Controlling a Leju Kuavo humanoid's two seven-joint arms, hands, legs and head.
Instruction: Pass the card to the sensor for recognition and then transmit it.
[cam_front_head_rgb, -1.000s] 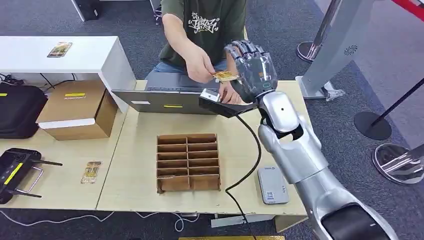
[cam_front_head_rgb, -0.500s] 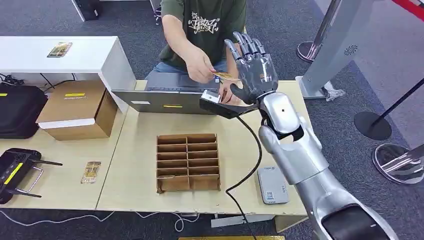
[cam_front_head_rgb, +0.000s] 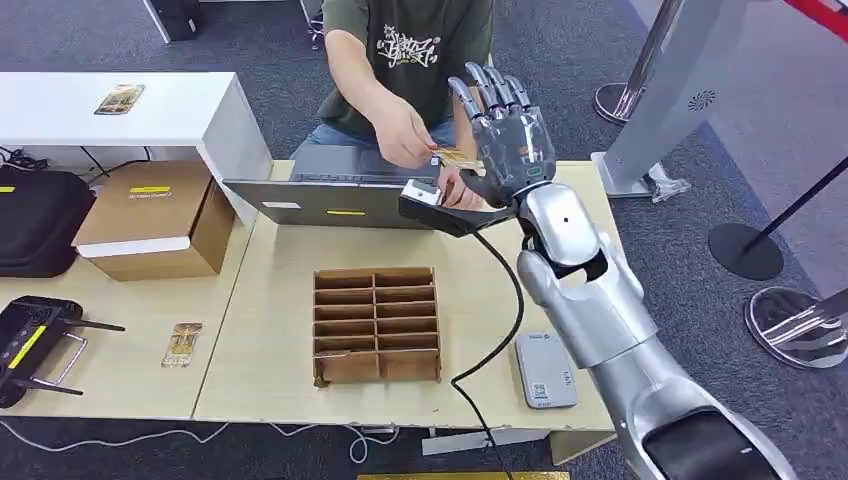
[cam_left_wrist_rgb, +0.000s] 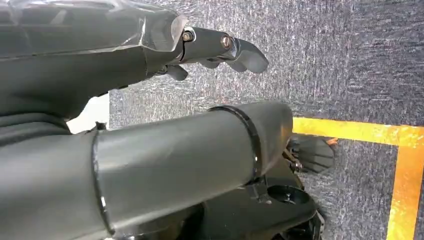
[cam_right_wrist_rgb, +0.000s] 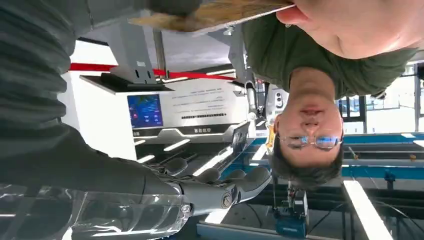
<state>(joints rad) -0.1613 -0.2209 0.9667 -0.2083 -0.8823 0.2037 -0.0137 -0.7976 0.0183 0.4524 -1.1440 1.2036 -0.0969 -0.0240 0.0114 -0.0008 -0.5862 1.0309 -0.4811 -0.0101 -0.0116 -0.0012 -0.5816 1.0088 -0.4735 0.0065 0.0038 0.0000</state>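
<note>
The card (cam_front_head_rgb: 452, 156), small, thin and golden-tan, lay nearly flat in the air above the far edge of the table (cam_front_head_rgb: 280, 300), pinched at one end by the person's hand (cam_front_head_rgb: 400, 130). Its other end touched the thumb of the right hand (cam_front_head_rgb: 505, 145). The grey sensor (cam_front_head_rgb: 546, 370) lay flat near the table's front edge.

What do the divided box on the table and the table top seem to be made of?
The divided box looks like brown corrugated cardboard, matte, with thin slotted partitions and raw edges. The table top looks like pale wood or wood-look laminate, smooth, with faint grain; which one is unclear.
</note>
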